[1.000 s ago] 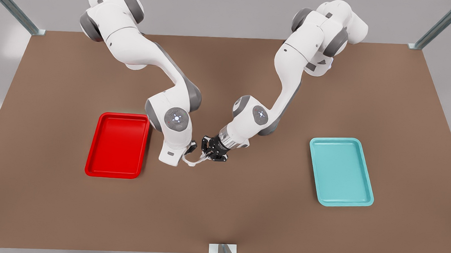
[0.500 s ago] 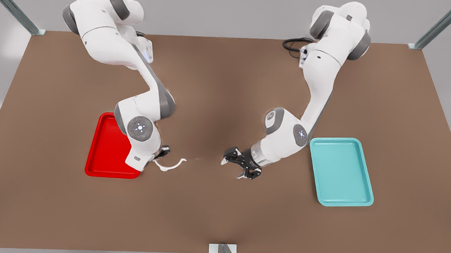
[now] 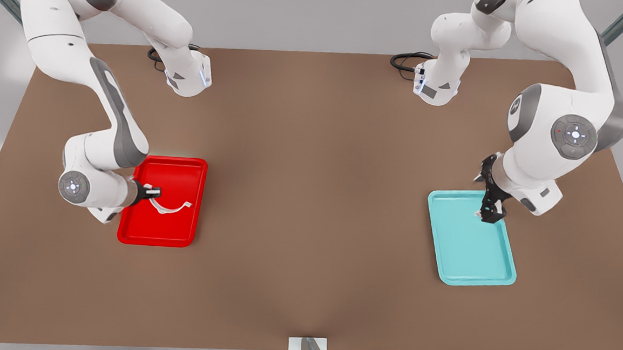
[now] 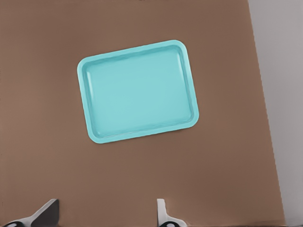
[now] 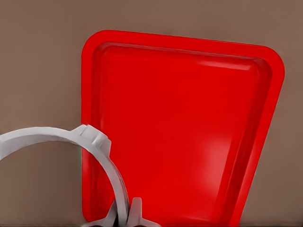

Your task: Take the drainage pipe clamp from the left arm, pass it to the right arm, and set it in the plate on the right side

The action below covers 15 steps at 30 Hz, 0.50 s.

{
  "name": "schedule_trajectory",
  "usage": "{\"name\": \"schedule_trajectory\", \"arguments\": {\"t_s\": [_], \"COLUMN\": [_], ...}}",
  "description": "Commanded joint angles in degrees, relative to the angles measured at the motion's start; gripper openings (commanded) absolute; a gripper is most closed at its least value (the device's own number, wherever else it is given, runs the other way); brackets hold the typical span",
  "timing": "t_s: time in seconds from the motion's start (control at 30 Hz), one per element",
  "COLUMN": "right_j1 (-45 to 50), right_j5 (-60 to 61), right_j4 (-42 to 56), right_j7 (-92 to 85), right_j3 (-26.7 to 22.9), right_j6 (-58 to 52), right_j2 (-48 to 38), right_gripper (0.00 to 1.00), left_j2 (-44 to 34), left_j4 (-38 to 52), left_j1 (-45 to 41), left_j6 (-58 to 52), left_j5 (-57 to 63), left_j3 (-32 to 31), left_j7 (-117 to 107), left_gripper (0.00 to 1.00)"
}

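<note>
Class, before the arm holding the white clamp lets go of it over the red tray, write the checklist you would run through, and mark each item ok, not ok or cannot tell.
1. Right end effector grips the drainage pipe clamp at one end: ok.
2. Clamp is above the inside of the red plate in the front view: ok.
3. Clamp is low enough to drop safely: cannot tell; its height above the plate is unclear.
4. Plate floor is free to receive it: ok.
5. Left end effector is open, away from the handover spot, above the teal tray: ok.
</note>
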Motion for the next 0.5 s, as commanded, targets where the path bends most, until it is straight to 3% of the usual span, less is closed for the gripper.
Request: {"name": "schedule_trajectory", "arguments": {"t_s": [0.0,0.2,0.27,0.3,0.33,0.37,0.4,0.47], "right_j1": [-1.0,-4.8,-4.9,-4.8,-4.6,-4.5,-4.4,-4.7], "right_j5": [-0.2,-2.2,-4.4,-4.5,-6.4,-7.8,-7.8,-7.8], "right_j4": [-0.7,-4.2,-4.1,-4.1,-4.1,-4.0,-3.8,2.8], "right_j7": [-1.4,-1.4,-1.4,-1.4,-1.3,-1.4,-1.4,0.0], "right_j3": [-0.1,-0.2,-0.2,-0.2,-0.2,-0.2,0.0,6.4], "right_j6": [0.4,3.4,3.5,3.5,3.5,3.4,2.9,-3.2], "right_j2": [0.4,1.7,2.5,2.5,2.5,2.6,2.5,1.2], "right_gripper": [0.23,0.23,0.30,0.52,0.91,1.00,1.00,1.00], "left_j2": [0.9,2.9,3.3,3.5,3.5,3.9,4.2,4.8], "left_j4": [0.0,0.5,0.4,0.4,0.4,0.4,0.5,0.6], "left_j1": [0.0,-0.1,-0.3,-0.3,-0.3,-0.3,-0.3,-0.3], "left_j6": [-4.9,-3.1,-2.9,-2.9,-2.9,-2.9,-2.8,-2.0], "left_j5": [1.7,2.0,2.0,1.9,1.9,1.9,1.9,1.9], "left_j3": [-0.1,0.1,0.1,0.1,0.1,0.1,0.1,0.1], "left_j7": [79.0,79.4,78.8,78.9,78.8,78.8,79.1,79.1], "left_gripper": [1.00,1.00,1.00,1.00,1.00,1.00,1.00,1.00]}}
